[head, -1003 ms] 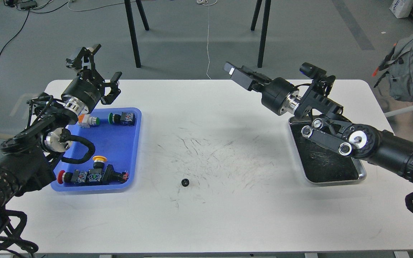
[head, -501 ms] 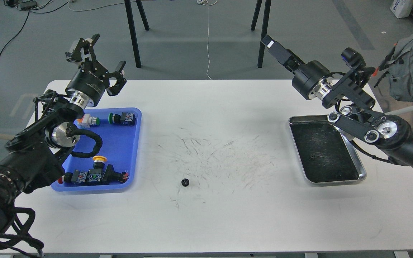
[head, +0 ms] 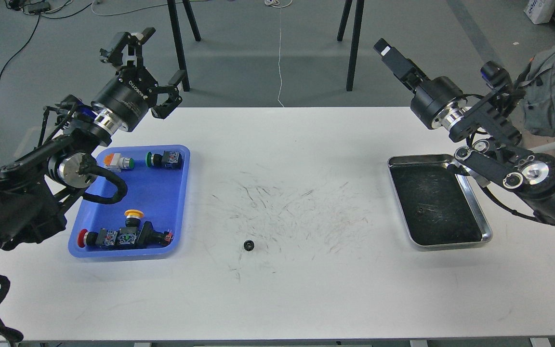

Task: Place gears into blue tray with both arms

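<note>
Clearly, the small black gear (head: pixel 248 245) lies flat on the white surface (head: pixel 306 289), near the blue tray (head: pixel 171 193) but not touching it. A second tiny dark thing sits in the silver tray (head: pixel 487 231) on the other side; it may be the other gear (head: pixel 420 210), but it is too small to tell. The gear looks hard and very light, so it should not bend or break, but it could slip away or roll if pushed. It is best pinched across its toothed edge, from straight above. The left gripper (head: pixel 154 65) is up high beyond the blue tray, with its jaws wide open and nothing in them. The right gripper (head: pixel 387 49) is also up high, past the silver tray; its jaws are seen edge-on, and one cannot tell for sure whether they are open or closed. Nothing stands close to the gear on the surface. The blue tray already holds switches with a green cap (head: pixel 148 158), a yellow cap (head: pixel 133 213) and a red cap (head: pixel 81 237), so the bare middle looks like the best spot.
</note>
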`<state>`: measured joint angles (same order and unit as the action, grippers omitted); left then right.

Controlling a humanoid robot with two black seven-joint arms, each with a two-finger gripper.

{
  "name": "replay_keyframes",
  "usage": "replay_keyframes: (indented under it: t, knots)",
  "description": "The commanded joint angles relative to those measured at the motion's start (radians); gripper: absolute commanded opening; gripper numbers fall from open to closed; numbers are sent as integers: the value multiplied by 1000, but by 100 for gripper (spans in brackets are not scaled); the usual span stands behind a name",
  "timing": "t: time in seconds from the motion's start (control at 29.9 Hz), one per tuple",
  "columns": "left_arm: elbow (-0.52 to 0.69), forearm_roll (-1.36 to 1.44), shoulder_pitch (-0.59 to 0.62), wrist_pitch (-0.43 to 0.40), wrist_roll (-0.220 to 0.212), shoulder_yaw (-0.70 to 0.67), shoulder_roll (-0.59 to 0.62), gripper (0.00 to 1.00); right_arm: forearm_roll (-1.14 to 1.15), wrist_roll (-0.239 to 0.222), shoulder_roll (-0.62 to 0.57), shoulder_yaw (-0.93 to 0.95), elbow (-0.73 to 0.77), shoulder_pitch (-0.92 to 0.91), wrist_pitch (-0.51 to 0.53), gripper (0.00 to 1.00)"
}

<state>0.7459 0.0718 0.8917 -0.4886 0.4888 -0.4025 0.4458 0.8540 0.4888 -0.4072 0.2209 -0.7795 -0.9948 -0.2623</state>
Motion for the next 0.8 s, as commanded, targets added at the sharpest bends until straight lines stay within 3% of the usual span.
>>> replay_keyframes:
  t: [0.0, 0.1, 0.17, 0.23, 0.37, 0.43, 0.5, 0.64, 0.77]
  knots:
    - [160, 51, 16, 0, 0, 31, 73, 100, -26, 0, -1, 31, 6, 27, -2, 87]
    - [242, 117, 24, 0, 0, 103, 108, 100, -35, 0, -16, 48, 6, 42, -2, 87]
    - [393, 157, 26, 0, 0, 129, 175, 100, -35, 0, -25, 54, 5, 51, -3, 87]
    - [458, 216, 24, 0, 0, 184, 206, 100, -35, 0, -33, 54, 6, 59, -5, 87]
    - [585, 373, 46, 154, 0, 283, 252, 100, -35, 0, -47, 78, 2, 82, -6, 87]
    - [575, 398, 47, 264, 0, 324, 258, 100, -35, 0, -55, 97, 2, 91, -6, 87]
    - [573, 396, 52, 343, -36, 334, 266, 100, -35, 0, -62, 107, 0, 97, -8, 87]
    - [580, 388, 36, 378, -61, 297, 289, 100, -35, 0, -70, 121, -1, 120, -8, 87]
    - [576, 390, 18, 447, -44, 242, 284, 100, -35, 0, -70, 138, -1, 143, -8, 87]
